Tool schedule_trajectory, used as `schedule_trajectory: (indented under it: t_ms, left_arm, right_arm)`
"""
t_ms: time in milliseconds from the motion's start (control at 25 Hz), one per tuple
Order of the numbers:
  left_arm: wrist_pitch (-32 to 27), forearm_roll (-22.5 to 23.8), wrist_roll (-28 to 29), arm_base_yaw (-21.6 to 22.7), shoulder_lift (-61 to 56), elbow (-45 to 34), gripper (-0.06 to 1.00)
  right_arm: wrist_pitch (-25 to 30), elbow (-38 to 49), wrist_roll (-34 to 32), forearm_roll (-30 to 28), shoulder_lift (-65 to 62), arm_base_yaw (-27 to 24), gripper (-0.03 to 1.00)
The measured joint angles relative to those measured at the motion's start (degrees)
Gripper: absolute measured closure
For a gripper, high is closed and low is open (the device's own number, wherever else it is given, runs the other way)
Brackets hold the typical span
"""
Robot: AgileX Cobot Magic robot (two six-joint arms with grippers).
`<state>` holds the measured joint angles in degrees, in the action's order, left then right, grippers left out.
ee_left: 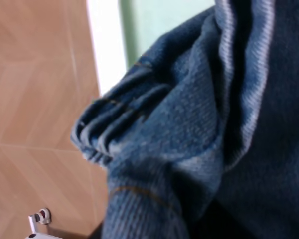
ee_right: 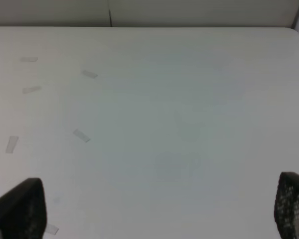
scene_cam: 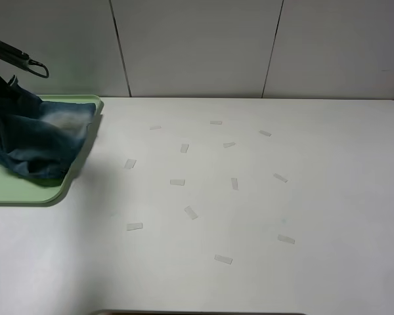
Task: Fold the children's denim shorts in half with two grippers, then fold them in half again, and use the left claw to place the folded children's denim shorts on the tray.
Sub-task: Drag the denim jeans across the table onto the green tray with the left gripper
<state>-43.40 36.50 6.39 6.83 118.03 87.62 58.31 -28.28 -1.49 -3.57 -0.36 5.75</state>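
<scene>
Near edge: bare white tabletop [scene_cam: 262,282] toward 6 o'clock of the high view, carrying only small pale tape strips [scene_cam: 191,212] scattered across its middle.
Right gripper: its two black fingertips [ee_right: 20,209] show at the outer edges of the right wrist view, spread wide with nothing between them; it hangs over bare tabletop [ee_right: 179,139], well apart from the shorts, and is out of the high view.
Tray: pale green tray [scene_cam: 26,191] at 9 o'clock of the high view, partly cut off by the frame edge.
Shorts position: the children's denim shorts [scene_cam: 36,141] lie bunched over the tray, the lower folds on it and the upper part drawn up toward 10 o'clock, where the left arm [scene_cam: 10,52] comes in.
Left gripper: its jaws are hidden in every view; denim [ee_left: 189,149] fills the left wrist view, so the fingers read as clamped shut on the shorts.
Step in hand: the last one, setting the folded shorts on the tray; both folds look done.
Next move: probably lower until the cloth rests flat inside the rim, then open the left gripper and lift clear without dragging a layer.
Look of the shorts: dark blue washed denim, a pale faded patch [scene_cam: 64,118] near the tray's far corner, gathered ridges and tan stitching close up; the bundle is rumpled rather than neat.
Risk: a corner hangs near the tray's 3 o'clock rim and could spill onto the tabletop.
</scene>
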Motion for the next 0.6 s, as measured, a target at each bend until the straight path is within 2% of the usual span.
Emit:
schedule_trajectory:
  t_ms: [360,600]
  left_arm:
    - [4.7,0.4,1.1,0.6,0.0,-0.1,0.80]
    - [5.4,0.2,1.1,0.6,0.0,-0.1,0.80]
  right_arm:
    - [0.0,0.0,0.0,0.0,0.0,0.0,0.27]
    - [0.0,0.0,0.0,0.0,0.0,0.0,0.27]
